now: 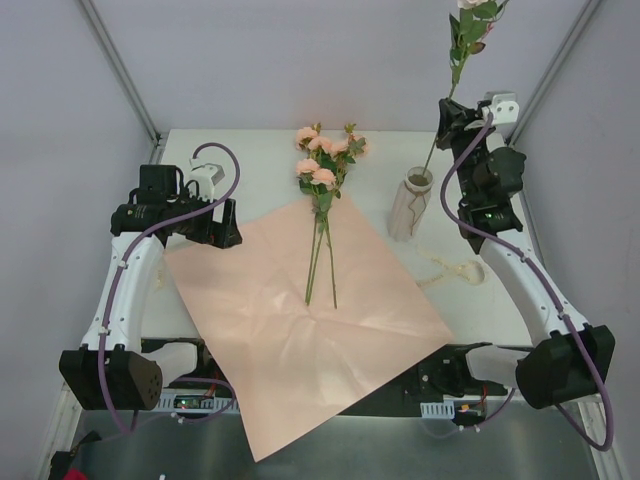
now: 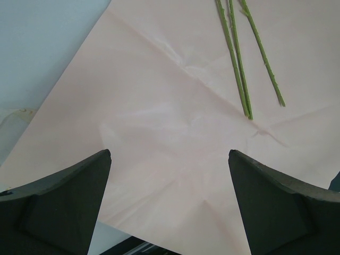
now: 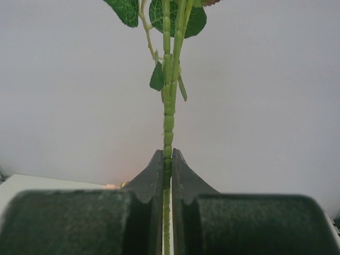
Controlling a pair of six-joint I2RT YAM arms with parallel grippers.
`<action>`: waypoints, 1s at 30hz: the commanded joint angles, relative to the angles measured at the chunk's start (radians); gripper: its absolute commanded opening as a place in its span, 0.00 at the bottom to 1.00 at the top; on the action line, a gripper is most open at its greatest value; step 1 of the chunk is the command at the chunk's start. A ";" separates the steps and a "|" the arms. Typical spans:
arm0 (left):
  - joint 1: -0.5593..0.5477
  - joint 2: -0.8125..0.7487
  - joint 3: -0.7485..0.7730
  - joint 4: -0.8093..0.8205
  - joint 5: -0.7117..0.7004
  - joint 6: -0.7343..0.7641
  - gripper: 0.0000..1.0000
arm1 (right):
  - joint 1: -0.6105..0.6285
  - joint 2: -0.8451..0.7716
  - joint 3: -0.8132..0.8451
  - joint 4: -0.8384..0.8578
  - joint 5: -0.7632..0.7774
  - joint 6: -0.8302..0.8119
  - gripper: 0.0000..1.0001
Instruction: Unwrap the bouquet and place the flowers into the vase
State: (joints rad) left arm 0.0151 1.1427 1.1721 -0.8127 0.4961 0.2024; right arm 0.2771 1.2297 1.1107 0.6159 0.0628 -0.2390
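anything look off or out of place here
The salmon-pink paper sheet lies skewed and overhangs the near edge of the table, one corner hanging well past it. The cream ribbon lies loose on the table beside the vase. Nothing looks spilled or damaged, and the vase stands upright.

Left pincer (image 2: 170,159) wide, right pincer (image 3: 167,159) tight.

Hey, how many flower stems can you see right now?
4. Three stems lie side by side on the pink paper; the fourth stem stands upright in the shut right gripper, over the vase. Overlapping blooms could hide another.
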 commanded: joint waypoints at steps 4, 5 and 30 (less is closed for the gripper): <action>0.008 -0.015 0.006 -0.008 0.030 0.012 0.93 | -0.013 -0.030 -0.057 0.143 -0.012 0.027 0.01; 0.008 -0.014 0.006 -0.008 0.027 0.011 0.93 | -0.015 -0.026 -0.075 0.150 -0.012 0.030 0.01; 0.008 -0.028 0.040 -0.008 0.027 -0.004 0.92 | 0.137 -0.308 -0.180 -0.444 0.141 0.083 0.47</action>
State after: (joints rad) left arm 0.0151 1.1416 1.1721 -0.8127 0.4976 0.2008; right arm 0.3676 0.9997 0.9249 0.2531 0.1600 -0.1776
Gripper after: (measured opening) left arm 0.924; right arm 0.467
